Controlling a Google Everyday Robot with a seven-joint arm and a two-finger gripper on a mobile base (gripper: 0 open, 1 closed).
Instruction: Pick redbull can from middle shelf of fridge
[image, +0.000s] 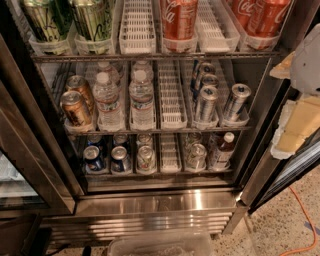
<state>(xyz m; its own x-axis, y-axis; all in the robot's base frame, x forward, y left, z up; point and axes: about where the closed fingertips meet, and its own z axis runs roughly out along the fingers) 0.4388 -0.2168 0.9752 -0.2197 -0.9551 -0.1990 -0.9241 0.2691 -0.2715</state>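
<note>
The fridge (155, 205) stands open in front of me. On the middle shelf (160, 131), several slim silver-and-blue redbull cans stand in the two right lanes. One front can (206, 103) is in the left of these lanes and another (236, 102) is in the right, with more behind the left one only. My gripper (299, 115), white and cream, is at the right edge of the view. It is outside the fridge frame, right of the cans and about level with the middle shelf, and it holds nothing that I can see.
The middle shelf also holds two copper-brown cans (75, 107), water bottles (107, 100) and a bare white lane tray (171, 100). Cola cans (178, 17) and green cans (92, 17) stand above. Blue cans (93, 157) stand below. The glass door (20, 165) is at left. An orange cable (302, 215) lies on the floor.
</note>
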